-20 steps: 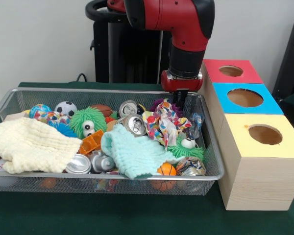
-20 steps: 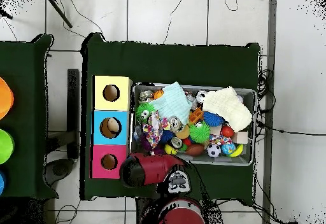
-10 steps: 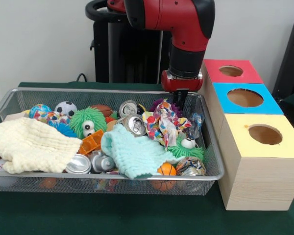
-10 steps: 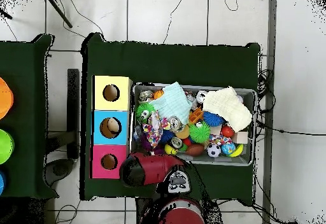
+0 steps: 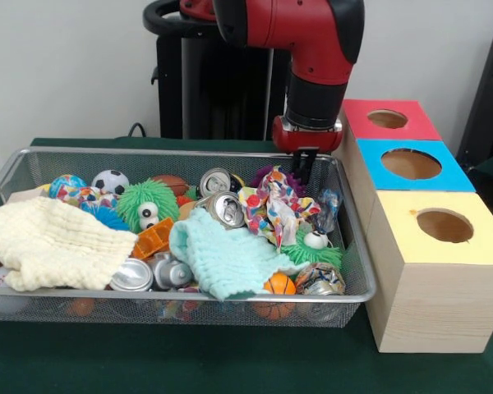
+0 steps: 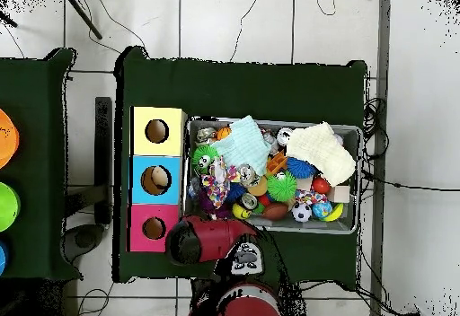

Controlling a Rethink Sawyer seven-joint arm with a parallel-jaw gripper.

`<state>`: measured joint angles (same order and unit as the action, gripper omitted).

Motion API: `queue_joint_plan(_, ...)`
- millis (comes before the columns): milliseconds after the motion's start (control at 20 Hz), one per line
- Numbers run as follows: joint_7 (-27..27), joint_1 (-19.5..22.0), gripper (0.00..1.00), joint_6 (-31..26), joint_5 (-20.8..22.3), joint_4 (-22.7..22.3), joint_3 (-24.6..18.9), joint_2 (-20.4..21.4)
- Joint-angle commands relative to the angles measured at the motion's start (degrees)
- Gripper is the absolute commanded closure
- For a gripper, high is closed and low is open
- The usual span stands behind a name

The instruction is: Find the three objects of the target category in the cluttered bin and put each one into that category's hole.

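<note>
The silver wire-mesh bin point(image 5: 181, 300) is full of clutter: crushed cans point(image 5: 228, 209), a pale yellow cloth point(image 5: 49, 242), a mint cloth point(image 5: 222, 254), a patterned cloth point(image 5: 271, 209), a green fuzzy toy point(image 5: 148, 205) and small balls point(image 5: 109, 181). My gripper point(image 5: 304, 171) hangs at the bin's far right corner, just above a purple spiky ball point(image 5: 271, 174). Nothing shows in it. In the overhead view the red arm point(image 6: 211, 239) hides the gripper at the edge of the bin point(image 6: 350, 227). Three boxes with holes stand beside the bin: red point(image 5: 411, 123), blue point(image 5: 448, 176) and yellow point(image 5: 476, 246).
The boxes are taller than the bin and touch its right side in the front view. In the overhead view the blue box's hole point(image 6: 159, 179) shows something tan inside. Green cloth point(image 5: 230, 361) covers the table. The black pedestal point(image 5: 214, 90) stands behind the bin.
The arm has shifted slightly to the right in the front view. The bin's contents have not moved.
</note>
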<state>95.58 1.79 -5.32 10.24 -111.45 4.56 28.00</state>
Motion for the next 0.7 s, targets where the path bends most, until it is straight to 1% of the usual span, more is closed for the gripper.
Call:
queue_joint_plan(50,10.85,-1.14,1.00,-3.30,-3.25,-0.61,-1.87,1.17)
queue_joint_plan(250,11.20,-1.85,1.00,-2.98,-3.66,-1.75,-1.24,1.66)
queue_joint_plan(550,10.68,-1.94,1.00,-4.13,-4.25,-1.08,-0.84,1.71)
queue_joint_plan(650,10.46,-1.62,1.00,-3.48,-4.10,-0.93,-1.03,1.46)
queue_joint_plan(700,10.48,-1.24,1.00,-2.04,-3.74,-1.17,-1.45,1.51)
